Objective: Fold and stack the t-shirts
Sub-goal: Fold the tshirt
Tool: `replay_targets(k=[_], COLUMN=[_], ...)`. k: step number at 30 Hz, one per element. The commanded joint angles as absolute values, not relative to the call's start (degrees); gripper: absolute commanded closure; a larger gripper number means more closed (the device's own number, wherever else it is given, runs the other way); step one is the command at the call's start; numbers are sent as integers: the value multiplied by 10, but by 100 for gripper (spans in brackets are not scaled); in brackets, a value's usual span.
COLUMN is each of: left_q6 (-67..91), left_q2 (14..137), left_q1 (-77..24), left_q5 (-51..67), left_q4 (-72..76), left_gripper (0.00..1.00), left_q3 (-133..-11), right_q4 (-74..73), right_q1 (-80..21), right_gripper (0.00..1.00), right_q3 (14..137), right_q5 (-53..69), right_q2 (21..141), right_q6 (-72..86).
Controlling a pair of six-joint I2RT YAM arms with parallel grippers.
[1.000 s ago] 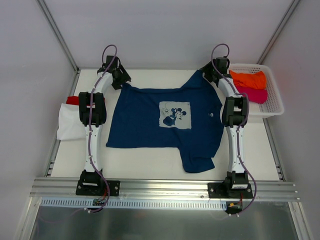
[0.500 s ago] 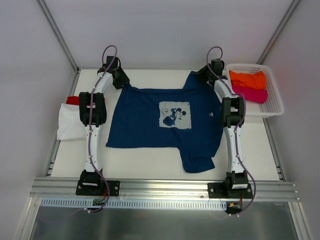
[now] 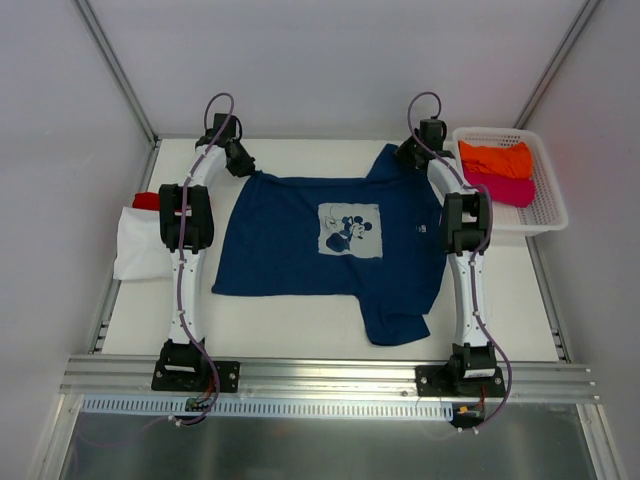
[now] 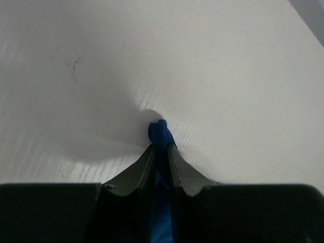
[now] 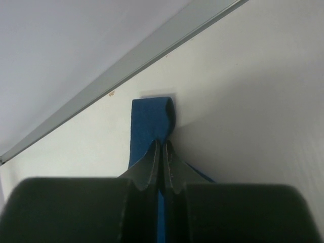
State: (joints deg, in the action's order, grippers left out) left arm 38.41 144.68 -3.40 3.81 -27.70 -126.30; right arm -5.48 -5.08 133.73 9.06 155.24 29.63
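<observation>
Navy cloth fills the middle of the top view: one navy tee (image 3: 300, 260) lies spread flat on the white counter (image 3: 300, 335), and a sleeve hangs toward the lower right. There are five tees in all. The white tee (image 3: 135, 248) sits at the left edge with the red tee (image 3: 146, 200) just above it. The orange tee (image 3: 495, 158) and the magenta tee (image 3: 508, 189) lie in the one white mesh basket (image 3: 552, 205) at the upper right. The navy tee carries one pale rectangular print (image 3: 350, 231) of a cartoon mouse, and a small white mark to its right is too small to read. Two arms reach up the frame. The left fingers (image 3: 243, 165) are at the tee's upper left corner and the right fingers (image 3: 403, 155) at its upper right corner.

Seen from the left wrist, the left fingers (image 4: 152, 153) are nearly closed on a pinch of the navy tee (image 4: 161, 132). A small blue nub pokes out past the tips, low over the counter (image 4: 228, 76).

Seen from the right wrist, the right fingers (image 5: 158, 152) are pressed together on a blue flap of the navy tee (image 5: 148, 121), which stands up past the tips. One metal rail (image 5: 152, 46) runs diagonally across the upper frame along the counter (image 5: 253, 91) edge.
</observation>
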Motion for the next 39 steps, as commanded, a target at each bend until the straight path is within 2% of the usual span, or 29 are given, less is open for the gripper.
replay_targets(k=[1, 16, 25, 39], left_q6=[377, 345, 323, 290], left_q2=[1448, 1356, 1296, 1235], left_q1=[-34, -33, -33, -40], left_q5=[16, -73, -75, -37], left_q4=[-301, -319, -323, -335], left_gripper=[86, 90, 92, 94], left_q3=[-1277, -1209, -1180, -1108], right_q4=[-83, -84, -121, -324], right_q1=[-53, -46, -54, -99], right_gripper=[100, 100, 100, 100], right_q3=[1317, 1290, 1194, 1129], right_q5=[43, 22, 25, -21], right_q2=[1491, 1412, 1297, 1177], right_q6=[245, 195, 128, 70])
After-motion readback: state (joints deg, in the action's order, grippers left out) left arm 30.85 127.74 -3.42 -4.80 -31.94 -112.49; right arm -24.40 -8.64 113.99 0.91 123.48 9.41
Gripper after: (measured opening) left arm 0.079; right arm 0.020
